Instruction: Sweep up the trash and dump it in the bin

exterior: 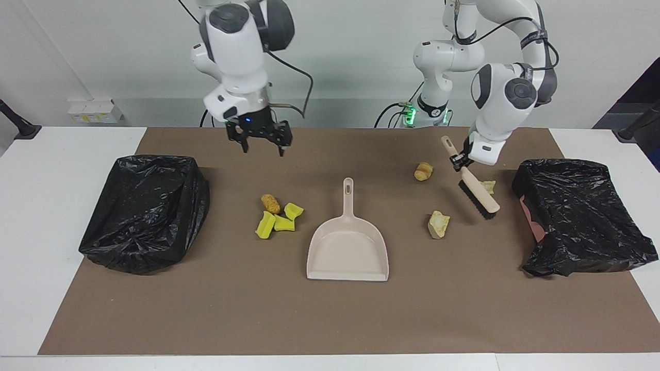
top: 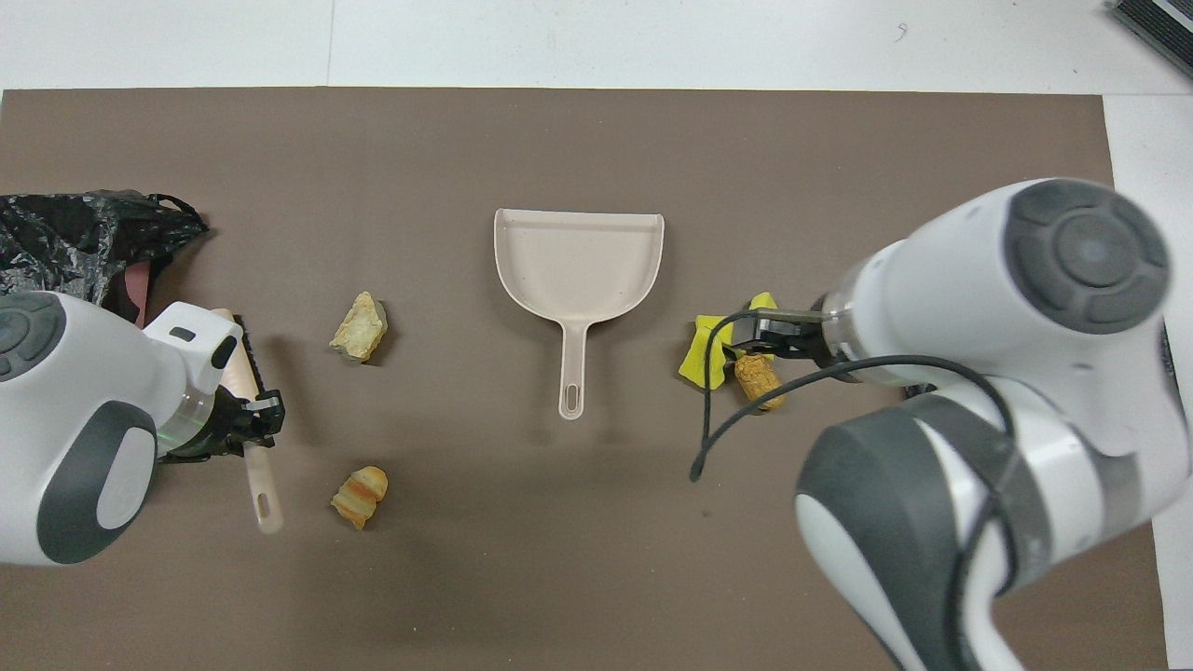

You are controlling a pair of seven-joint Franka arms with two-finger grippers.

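Gripping the beige brush (exterior: 477,193) by its handle, the left gripper (exterior: 456,160) hangs tilted above the brown mat (exterior: 330,319), its fingers pinched on the shaft; the black bristles point down over a pale bread-like chunk (exterior: 488,185) that lies just beside the black-bagged bin (exterior: 582,221) at the left arm's end of the tabletop (exterior: 41,247). A second pale chunk (exterior: 438,224) lies between the brush and the beige dustpan (exterior: 348,247), and a croissant-like piece (exterior: 423,171) lies nearer to the robots. The dustpan sits flat in the middle of the mat, handle toward the robots. Toward the right arm's end, three yellow sponge pieces (exterior: 278,220) cluster with an orange-brown nugget (exterior: 270,203) touching them, and the other black-bagged bin (exterior: 147,211) stands well apart from them. The right gripper (exterior: 261,142) hovers with fingers spread and nothing between them, above the mat near the sponge cluster in the facing view.
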